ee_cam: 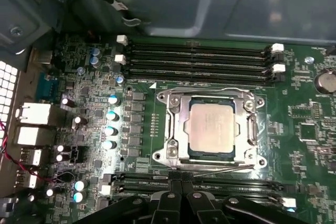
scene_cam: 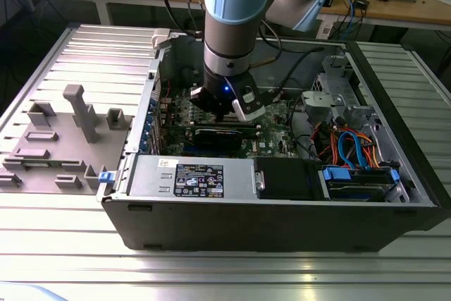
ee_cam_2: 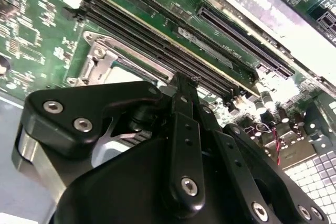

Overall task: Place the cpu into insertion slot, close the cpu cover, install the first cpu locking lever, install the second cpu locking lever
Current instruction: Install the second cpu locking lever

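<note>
In the exterior view the arm reached down into the open computer case (scene_cam: 282, 223), which lay on a ribbed metal surface (scene_cam: 211, 273), and the tool (scene_cam: 227, 107) hung low over the green motherboard (scene_cam: 176, 114) toward the far middle of the case. A white-and-black label sat on the power supply (scene_cam: 194, 177) along the near wall, its print too small to make out. In the second wrist view the tool (ee_cam_2: 181, 85) showed as black linkages whose fingers met in a narrow point with nothing between them, poised just above the long black memory slots (ee_cam_2: 157, 51) beside the silver socket frame. In the first wrist view the cpu (ee_cam: 211, 125) already sat in the insertion slot (ee_cam: 178, 153), and the cpu cover (ee_cam: 173, 124) lay down around it, the silver top showing through its window. A thin locking lever (ee_cam: 220, 168) ran along the side of the socket nearest the tool (ee_cam: 181, 187). Whether the levers were latched I could not tell. The risk, as I judged it, was the closed tip slipping off the slim lever and scraping the memory slots or board components close by.
</note>
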Action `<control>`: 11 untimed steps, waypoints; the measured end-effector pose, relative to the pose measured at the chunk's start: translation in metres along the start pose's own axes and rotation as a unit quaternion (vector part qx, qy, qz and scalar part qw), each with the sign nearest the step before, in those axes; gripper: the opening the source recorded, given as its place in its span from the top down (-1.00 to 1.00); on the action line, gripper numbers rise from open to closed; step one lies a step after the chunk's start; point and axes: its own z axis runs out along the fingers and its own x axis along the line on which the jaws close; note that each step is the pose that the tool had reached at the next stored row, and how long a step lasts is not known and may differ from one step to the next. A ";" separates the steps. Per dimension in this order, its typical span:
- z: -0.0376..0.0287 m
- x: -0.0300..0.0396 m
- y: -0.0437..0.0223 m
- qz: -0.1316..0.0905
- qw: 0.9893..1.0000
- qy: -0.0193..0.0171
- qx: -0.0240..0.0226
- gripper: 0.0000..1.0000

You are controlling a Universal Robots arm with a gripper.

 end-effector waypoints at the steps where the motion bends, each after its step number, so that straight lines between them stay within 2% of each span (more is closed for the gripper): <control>1: 0.0004 0.0001 0.0000 0.000 1.000 0.000 -0.001 0.79; 6: 0.0009 0.0005 -0.0007 0.000 1.000 0.000 -0.002 0.79; 11: 0.0023 0.0028 -0.0051 0.000 1.000 0.000 -0.008 0.79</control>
